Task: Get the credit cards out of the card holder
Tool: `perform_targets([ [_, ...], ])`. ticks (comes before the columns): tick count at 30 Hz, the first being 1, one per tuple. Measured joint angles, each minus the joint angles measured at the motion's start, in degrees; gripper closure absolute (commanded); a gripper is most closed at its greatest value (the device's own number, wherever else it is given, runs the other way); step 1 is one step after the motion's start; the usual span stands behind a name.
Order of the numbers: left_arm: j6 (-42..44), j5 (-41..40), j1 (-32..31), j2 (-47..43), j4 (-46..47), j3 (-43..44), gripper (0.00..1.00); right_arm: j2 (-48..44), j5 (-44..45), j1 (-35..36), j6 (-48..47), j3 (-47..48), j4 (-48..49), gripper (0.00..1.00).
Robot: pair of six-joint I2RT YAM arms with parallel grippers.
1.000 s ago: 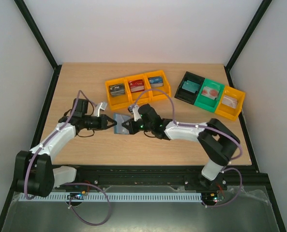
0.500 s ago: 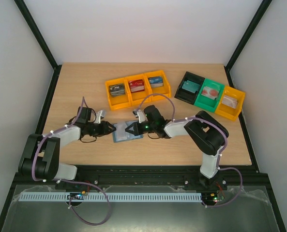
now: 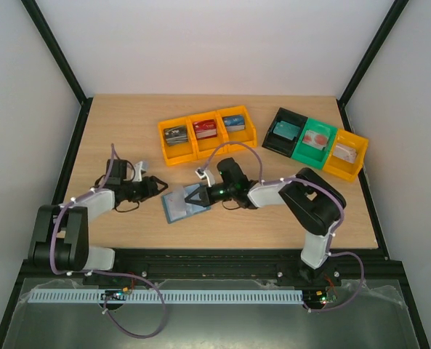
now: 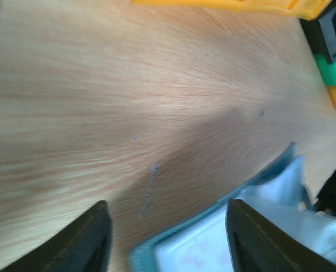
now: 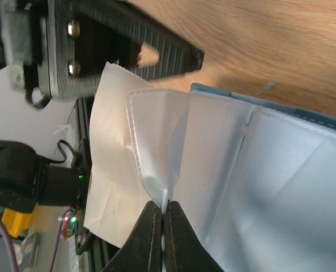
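Two bin rows, yellow row (image 3: 209, 150) and mixed-colour row (image 3: 307, 158), sit behind your teal card holder (image 3: 177, 209), open on the table (image 3: 128, 123), pale sleeves (image 5: 213, 147) up. Your right fingers (image 5: 148, 232) pinch one; your left fingers (image 4: 94, 241) stand spread beside it.

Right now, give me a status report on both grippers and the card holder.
Left gripper open beside the card holder. Right gripper shut on its clear sleeve. Holder lying open; nothing blocking.

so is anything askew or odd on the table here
The teal-blue wallet-like card holder lies open and skewed on the wooden table, its pale clear sleeves bunched and creased where the right fingers pinch them.
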Motion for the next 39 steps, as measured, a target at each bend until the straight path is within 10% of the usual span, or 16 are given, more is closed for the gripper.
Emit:
perform_targets([
  [7,3.1,10.1,2.8,-5.6,-2.1,2.3,0.16,-9.7,-2.7,-0.5,-3.1,0.0,-3.3,0.98],
  [20,3.0,29.0,2.8,-10.2,-1.1,2.5,0.15,-16.0,-3.4,-1.5,-3.3,1.7,-4.4,0.98],
  [34,5.1,34.6,1.1,-12.3,-2.4,4.1,0.97,-17.9,-4.1,-1.7,-0.5,2.3,-1.4,0.98],
  [39,6.0,34.6,1.0,-13.1,-3.4,4.6,0.98,-17.9,-4.0,-1.8,0.0,2.2,-0.7,0.84],
])
